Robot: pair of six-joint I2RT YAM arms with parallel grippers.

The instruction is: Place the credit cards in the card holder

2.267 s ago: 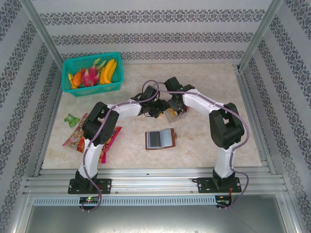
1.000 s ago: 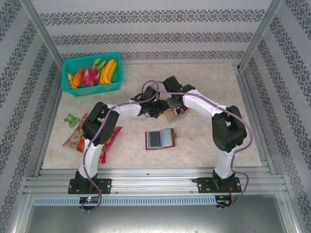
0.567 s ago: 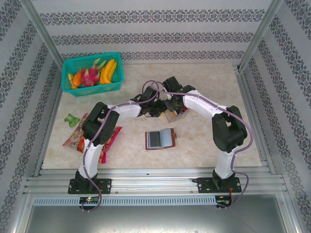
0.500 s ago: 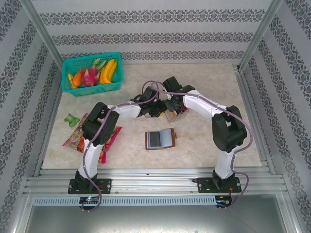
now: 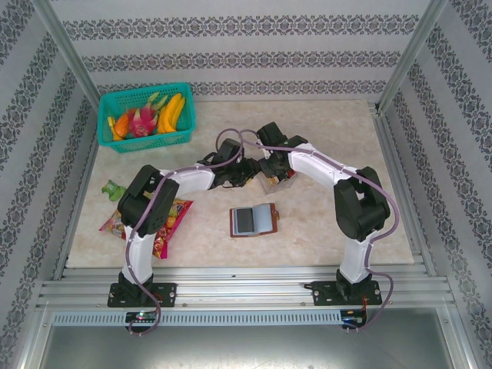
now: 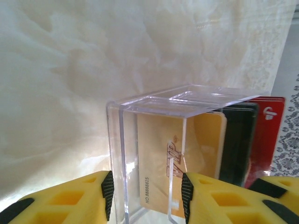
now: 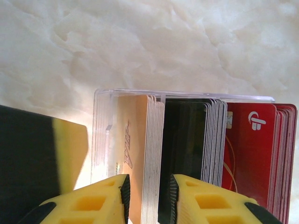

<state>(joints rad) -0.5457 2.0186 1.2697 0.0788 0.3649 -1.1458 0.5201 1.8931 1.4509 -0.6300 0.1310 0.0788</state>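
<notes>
Credit cards (image 7: 140,140): tan, black and red stacks upright in clear stand (image 6: 154,100), mid-table, none out yet. Card holder (image 5: 252,220) open, nearer bases, unmoved. Change: left elbow swung outward over snack packet (image 5: 177,212). Left gripper (image 6: 147,196) open, just off stand's end. Right gripper (image 7: 148,196) flanks tan stack; pinch or clearance, cannot tell. Judgement: stand not braced, first pull near.

Fruit basket (image 5: 146,141), snack packet (image 5: 175,209) — clear stand (image 6: 154,105)

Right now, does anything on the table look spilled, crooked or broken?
Nothing stands out. The credit cards stand upright in their clear stand, the card holder lies open and flat, and the fruit sits inside the green basket.
</notes>
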